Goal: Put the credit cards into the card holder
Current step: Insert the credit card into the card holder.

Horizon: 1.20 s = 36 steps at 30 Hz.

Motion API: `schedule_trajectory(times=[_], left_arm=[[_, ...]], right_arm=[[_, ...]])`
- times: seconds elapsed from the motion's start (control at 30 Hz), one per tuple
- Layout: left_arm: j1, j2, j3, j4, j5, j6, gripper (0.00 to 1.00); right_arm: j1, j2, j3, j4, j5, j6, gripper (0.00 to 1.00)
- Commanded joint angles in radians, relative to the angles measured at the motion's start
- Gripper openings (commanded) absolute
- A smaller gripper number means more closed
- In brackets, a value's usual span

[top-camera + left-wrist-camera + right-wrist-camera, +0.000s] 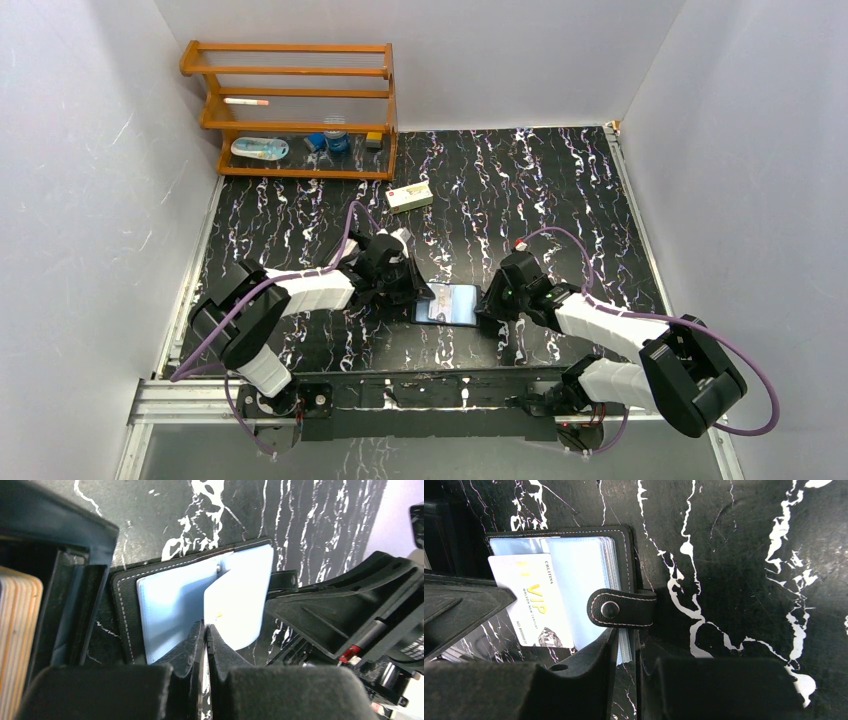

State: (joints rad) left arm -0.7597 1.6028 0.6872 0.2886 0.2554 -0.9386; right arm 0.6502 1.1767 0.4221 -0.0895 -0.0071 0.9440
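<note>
Step in hand, as judged: seating one card in the holder.

Left gripper [206,629]: fingers together, tips at the near edge of the card [240,600]. Whether they pinch that edge or only press against it cannot be told.

The card is tilted, its near edge raised at those tips, and is partly over the pale sleeves of the open holder [165,595]. Its near edge is over the holder, with sleeve showing to its left. Whether its far edge has entered a sleeve cannot be told.

Right gripper [630,652]: fingers part open around the holder's edge, with the tab [621,609] just ahead of them. It appears to be steadying the holder on the table [734,555].

Next move, as judged: drive the card straight away from the left fingers until it is seated, with the right fingers kept in place.

No other cards are seen. Well beyond both grippers stand a carton [410,196] and a rack [290,110].
</note>
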Motion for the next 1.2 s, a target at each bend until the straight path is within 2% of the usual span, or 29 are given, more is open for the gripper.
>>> schedule_trajectory(times=[0.0, 0.97, 1.17], left_arm=[[-0.016, -0.007, 0.022, -0.092, -0.06, 0.044, 0.0], [-0.043, 0.039, 0.056, -0.065, -0.185, 0.098, 0.0], [-0.062, 0.047, 0.066, -0.068, -0.216, 0.158, 0.0]], right_arm=[[0.004, 0.002, -0.025, 0.001, 0.022, 0.001, 0.26], [0.004, 0.005, -0.031, 0.024, 0.006, 0.005, 0.27], [0.004, 0.004, -0.032, 0.028, 0.005, 0.006, 0.27]])
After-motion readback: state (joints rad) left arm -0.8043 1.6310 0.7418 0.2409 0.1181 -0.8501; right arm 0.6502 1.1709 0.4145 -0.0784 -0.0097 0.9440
